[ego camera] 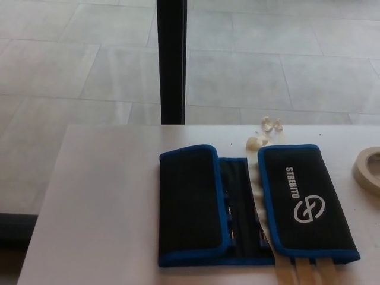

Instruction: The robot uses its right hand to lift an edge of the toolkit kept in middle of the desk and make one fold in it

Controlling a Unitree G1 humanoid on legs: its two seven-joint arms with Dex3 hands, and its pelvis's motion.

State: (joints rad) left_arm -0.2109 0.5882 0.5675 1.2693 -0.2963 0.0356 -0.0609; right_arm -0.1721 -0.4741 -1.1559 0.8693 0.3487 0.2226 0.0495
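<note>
A black toolkit with blue trim (249, 205) lies on the white desk (101, 202). Its left flap (191, 205) and its right flap (306, 202) are both folded inward over the middle. The right flap carries a white logo and lettering. Between the flaps a narrow strip of tool slots (240, 208) shows. Neither of my hands is in the picture.
A roll of tape (369, 168) sits at the desk's right edge. Small pale bits (265, 132) lie behind the toolkit, and pale strips (306, 273) stick out under its near right side. A black post (172, 59) stands behind the desk on a tiled floor.
</note>
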